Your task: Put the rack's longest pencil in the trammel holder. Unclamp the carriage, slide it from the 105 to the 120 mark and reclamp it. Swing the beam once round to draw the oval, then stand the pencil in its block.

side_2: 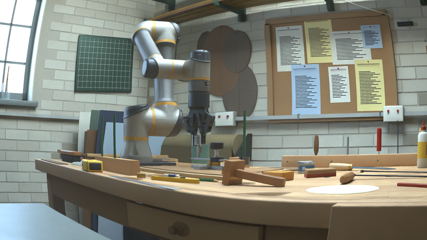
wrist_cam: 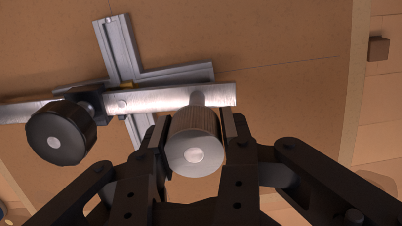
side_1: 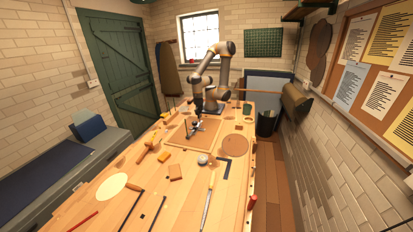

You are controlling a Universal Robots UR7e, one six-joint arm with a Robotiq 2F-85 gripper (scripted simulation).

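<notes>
The steel beam (wrist_cam: 168, 97) lies across the cross-shaped track base (wrist_cam: 121, 59) on the brown drawing board (side_1: 196, 133), and the ribbed grey handle knob (wrist_cam: 194, 140) stands up from the beam's near end, clasped by my closed gripper (wrist_cam: 194, 123). A black clamp knob (wrist_cam: 60, 132) tops the dark carriage (wrist_cam: 84, 98) further along the beam. A tall green pencil (side_2: 244, 132) stands upright in the holder at the beam's far end. Two green pencils (side_2: 108, 134) stand in the wooden rack (side_2: 117, 164) at the bench's left. A thin line is drawn on the board.
A green cup (side_1: 247, 109) stands near the arm's base. A wooden mallet (side_2: 250, 174), a yellow tape measure (side_2: 92, 165), a yellow knife and a steel ruler lie on the bench in front of the board. A small wooden block (wrist_cam: 378, 48) sits beside the board's edge.
</notes>
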